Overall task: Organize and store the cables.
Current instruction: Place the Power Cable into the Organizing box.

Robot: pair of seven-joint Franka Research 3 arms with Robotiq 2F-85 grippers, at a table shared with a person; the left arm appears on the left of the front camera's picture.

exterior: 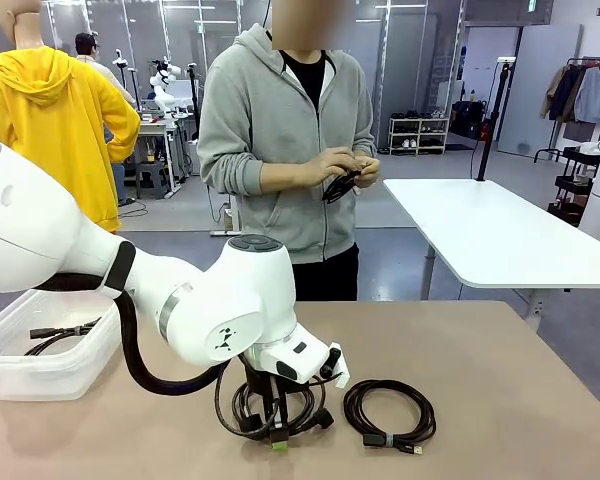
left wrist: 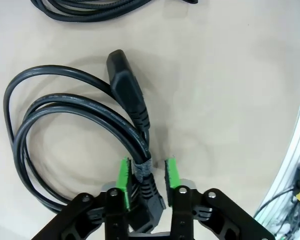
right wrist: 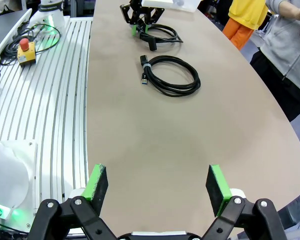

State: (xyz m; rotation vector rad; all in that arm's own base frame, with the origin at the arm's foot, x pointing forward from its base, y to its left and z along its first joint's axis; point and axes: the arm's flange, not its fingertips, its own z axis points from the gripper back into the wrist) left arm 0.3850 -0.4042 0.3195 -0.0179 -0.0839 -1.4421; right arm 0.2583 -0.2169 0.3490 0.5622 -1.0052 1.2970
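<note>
A coiled black cable [exterior: 302, 408] lies on the tan table near the front edge. My left gripper [exterior: 278, 438] points down over its tied part, beside the thick plug [left wrist: 127, 82]. In the left wrist view the left gripper [left wrist: 147, 172] straddles the cable [left wrist: 65, 115]. One green pad [left wrist: 123, 175] touches the bundle and the other pad [left wrist: 171, 172] stands a sliver off it. A second coiled cable [exterior: 390, 415] [right wrist: 172, 75] lies just to the right. My right gripper [right wrist: 155, 185] hangs open over bare table. A person's hands [exterior: 345, 170] hold another black cable [exterior: 338, 187].
A clear plastic bin [exterior: 40, 375] at the table's left holds a black cable [exterior: 60, 332]. A metal slatted rail with a red button box [right wrist: 25, 47] runs along the table's near edge. A white table [exterior: 500, 235] stands behind on the right.
</note>
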